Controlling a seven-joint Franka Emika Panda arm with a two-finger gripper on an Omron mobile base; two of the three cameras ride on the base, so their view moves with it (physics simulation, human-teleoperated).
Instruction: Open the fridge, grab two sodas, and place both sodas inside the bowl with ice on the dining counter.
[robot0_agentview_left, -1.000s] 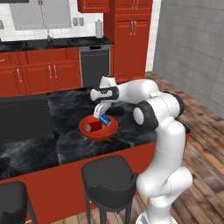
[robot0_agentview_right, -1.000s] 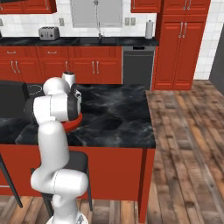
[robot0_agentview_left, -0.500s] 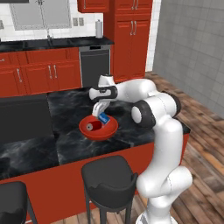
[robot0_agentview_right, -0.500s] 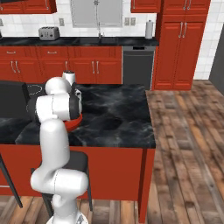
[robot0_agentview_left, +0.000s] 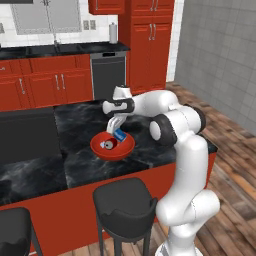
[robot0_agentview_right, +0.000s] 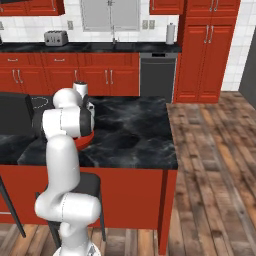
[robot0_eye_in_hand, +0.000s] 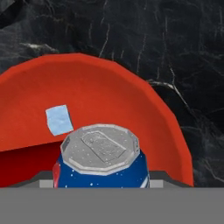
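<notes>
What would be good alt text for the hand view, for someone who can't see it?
A blue soda can with a silver top, seen from close above, sits between the gripper fingers over a shallow red bowl. One pale ice cube lies in the bowl, which rests on a black white-veined marble counter.

Evenly and brightly lit rendered kitchen, with soft flat light and no strong glare. The black marble worktop (robot0_agentview_left: 85, 165) carries only faint sheen, and the red bowl (robot0_eye_in_hand: 113, 96) shows a darker shaded band inside toward 8 o'clock. Both base views look slightly soft and pixelated; the hand view is sharper, without edge distortion.
</notes>
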